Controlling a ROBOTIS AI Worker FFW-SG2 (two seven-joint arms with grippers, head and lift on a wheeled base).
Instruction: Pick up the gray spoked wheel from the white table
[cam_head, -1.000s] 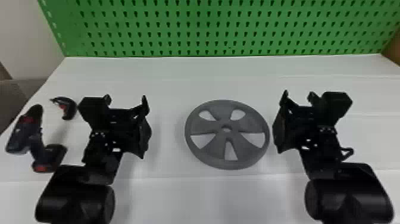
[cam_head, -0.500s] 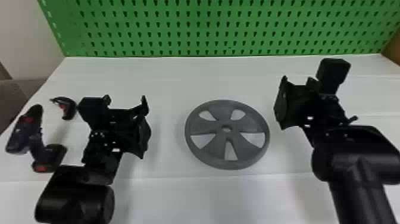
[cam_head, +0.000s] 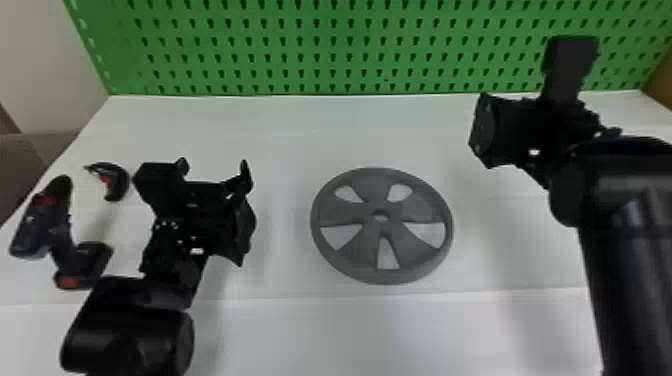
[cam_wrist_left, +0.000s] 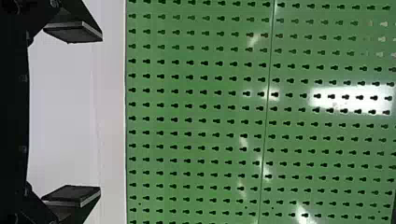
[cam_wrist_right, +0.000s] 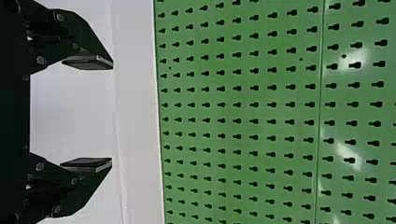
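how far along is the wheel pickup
Done: no part of the pickup yet; the gray spoked wheel lies flat on the white table.
In hand: nothing; the left gripper and right gripper are both open and empty, with the arms on either side of the wheel.
To do: likely the whole job, meaning approach, grasp and lift.

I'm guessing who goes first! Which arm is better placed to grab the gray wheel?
Left, I think. The left tool is open, straight to the side of the gray wheel. The right tool is open too, but farther forward, toward the green board.
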